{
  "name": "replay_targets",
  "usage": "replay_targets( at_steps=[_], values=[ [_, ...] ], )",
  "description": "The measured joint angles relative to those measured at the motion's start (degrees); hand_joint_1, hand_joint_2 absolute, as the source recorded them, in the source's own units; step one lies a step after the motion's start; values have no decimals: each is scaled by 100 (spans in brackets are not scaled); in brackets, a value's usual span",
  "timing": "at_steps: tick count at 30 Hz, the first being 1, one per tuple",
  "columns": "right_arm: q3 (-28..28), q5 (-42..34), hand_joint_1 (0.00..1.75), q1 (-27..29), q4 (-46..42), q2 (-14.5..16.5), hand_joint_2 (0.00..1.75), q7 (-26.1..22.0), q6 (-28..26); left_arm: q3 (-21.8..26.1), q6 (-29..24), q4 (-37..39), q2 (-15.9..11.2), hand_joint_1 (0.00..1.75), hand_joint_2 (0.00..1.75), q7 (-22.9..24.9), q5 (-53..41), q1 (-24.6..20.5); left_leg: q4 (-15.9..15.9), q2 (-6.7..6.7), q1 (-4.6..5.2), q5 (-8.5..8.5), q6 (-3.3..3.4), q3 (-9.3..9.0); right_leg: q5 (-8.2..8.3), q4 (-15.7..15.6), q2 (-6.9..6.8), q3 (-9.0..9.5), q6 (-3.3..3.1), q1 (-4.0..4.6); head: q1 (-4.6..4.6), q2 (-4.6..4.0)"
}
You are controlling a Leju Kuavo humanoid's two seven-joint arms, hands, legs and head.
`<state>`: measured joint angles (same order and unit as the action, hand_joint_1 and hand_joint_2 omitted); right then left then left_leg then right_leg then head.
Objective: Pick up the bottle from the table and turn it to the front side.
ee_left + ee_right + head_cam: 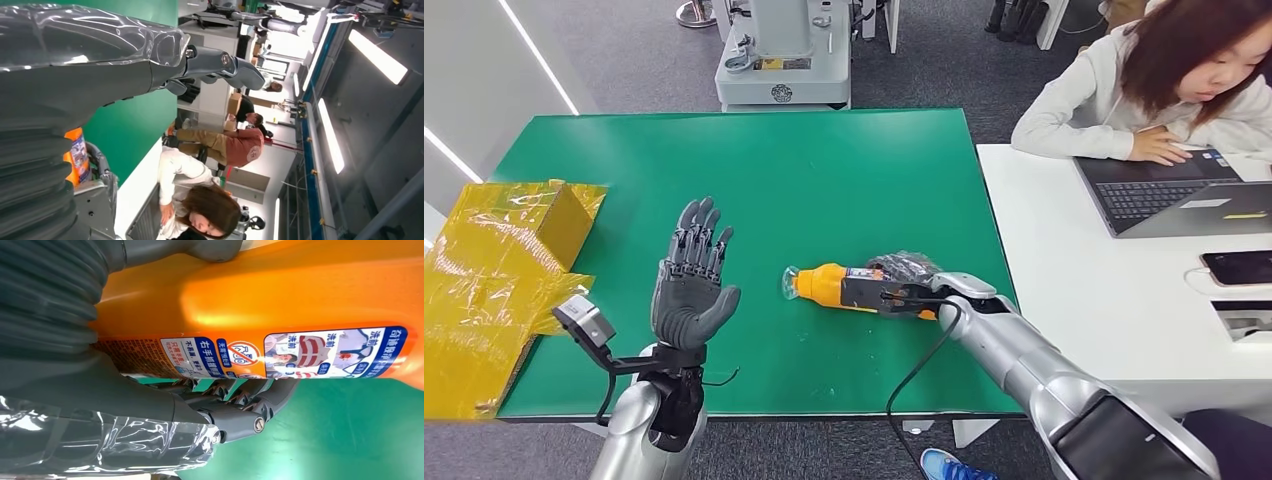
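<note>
The bottle (849, 287) is shiny orange plastic with a see-through cap and a smooth glossy paper label, and the right hand (911, 283) around it is dull grey plastic wrapped in crinkly clear film. The table (754, 170) has a flat, matt green top. The left hand (690, 283) looks like dull grey plastic, the arms are smooth silver metal, and the yellow wrap (484, 270) is shiny and wrinkled.

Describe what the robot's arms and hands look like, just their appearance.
Both arms are silver metal tubes. The left hand has a grey palm, darker segmented fingers and a small grey box on a black wrist bracket. The right hand is dark, partly wrapped in clear plastic, with a black cable along its forearm.
</note>
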<state>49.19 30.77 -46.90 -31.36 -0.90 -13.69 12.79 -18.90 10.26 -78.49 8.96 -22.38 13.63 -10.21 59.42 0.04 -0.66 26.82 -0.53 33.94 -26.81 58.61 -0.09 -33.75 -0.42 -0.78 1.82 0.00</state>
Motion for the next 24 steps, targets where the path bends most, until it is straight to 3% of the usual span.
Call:
replay_targets(
  at_steps=[14, 24],
  values=[
    [-678, -712, 175, 847, -1010, -215, 175, -567, -675, 101, -397, 17, -160, 0, 175, -219, -340, 7, -1, 3, -1, 0, 0, -2, 0, 0, 3, -1, 0, 1, 1, 0],
    [-1425, -811, 175, 1980, -2274, -392, 175, -886, -1538, 179, -563, 150, -305, 0, 175, -350, -435, 2, -1, 0, -1, 1, 0, 7, -1, -1, 0, -5, 1, 1, 0, 0]
  ],
)
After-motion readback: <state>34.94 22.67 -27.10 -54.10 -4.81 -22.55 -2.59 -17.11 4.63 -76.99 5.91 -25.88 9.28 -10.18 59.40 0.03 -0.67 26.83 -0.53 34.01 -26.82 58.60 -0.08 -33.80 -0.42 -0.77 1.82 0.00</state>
